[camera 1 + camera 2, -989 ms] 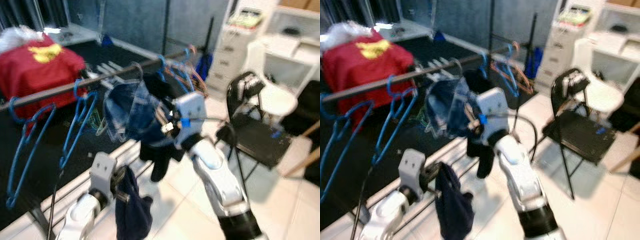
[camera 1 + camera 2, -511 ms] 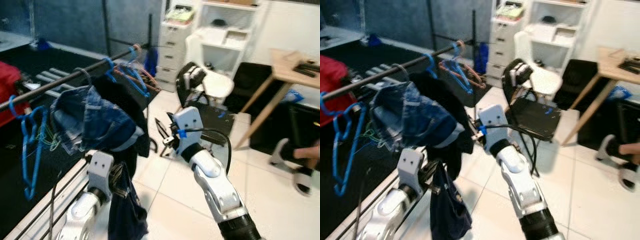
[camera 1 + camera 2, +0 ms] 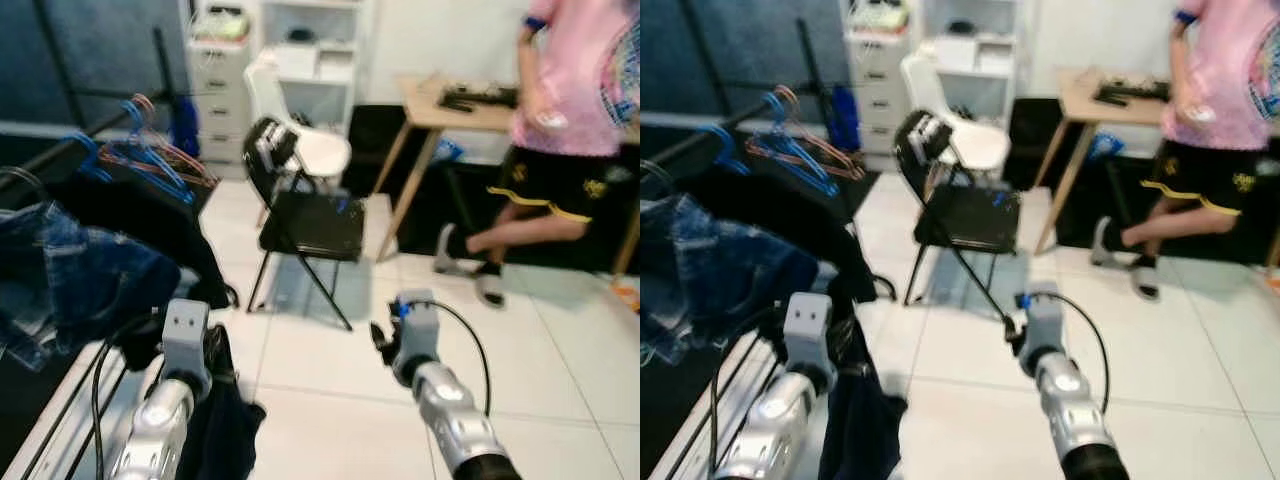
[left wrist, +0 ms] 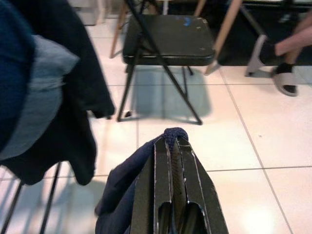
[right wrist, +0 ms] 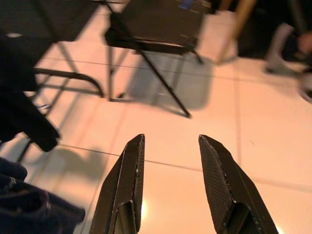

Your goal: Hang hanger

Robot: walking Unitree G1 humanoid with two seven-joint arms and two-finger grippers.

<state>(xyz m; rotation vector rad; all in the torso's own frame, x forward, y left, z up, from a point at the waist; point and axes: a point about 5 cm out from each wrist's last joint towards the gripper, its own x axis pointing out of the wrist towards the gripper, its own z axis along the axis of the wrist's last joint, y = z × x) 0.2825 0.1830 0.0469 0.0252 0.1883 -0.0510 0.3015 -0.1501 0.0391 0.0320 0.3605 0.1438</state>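
Our left gripper [image 4: 171,146] is clenched on a dark navy garment [image 3: 222,430], a fold of the cloth poking out past the closed fingertips in the left wrist view, and the rest hanging limp below the wrist. Our right gripper [image 5: 170,161] is released, its 2 fingers spread over bare white floor tiles [image 3: 320,400] with nothing between them. We take the clothes rail [image 3: 685,148] as our landmark: it lies off to the left of both arms and runs away from us toward the back of the room, so its long axis is roughly front to back. A denim garment [image 3: 70,280] and a black one [image 3: 150,215] already hang on it nearest us; farther along it, a cluster of blue and orange hangers [image 3: 150,155] sits empty on the bar. We judge that the left arm, the 1 holding cloth, is the nearer to the rail, and any hanging move means reaching left and up. To the right of the rail stands a black folding chair [image 3: 305,220], and farther still a person [image 3: 570,110] by a wooden table [image 3: 450,110] and white shelving [image 3: 310,60].
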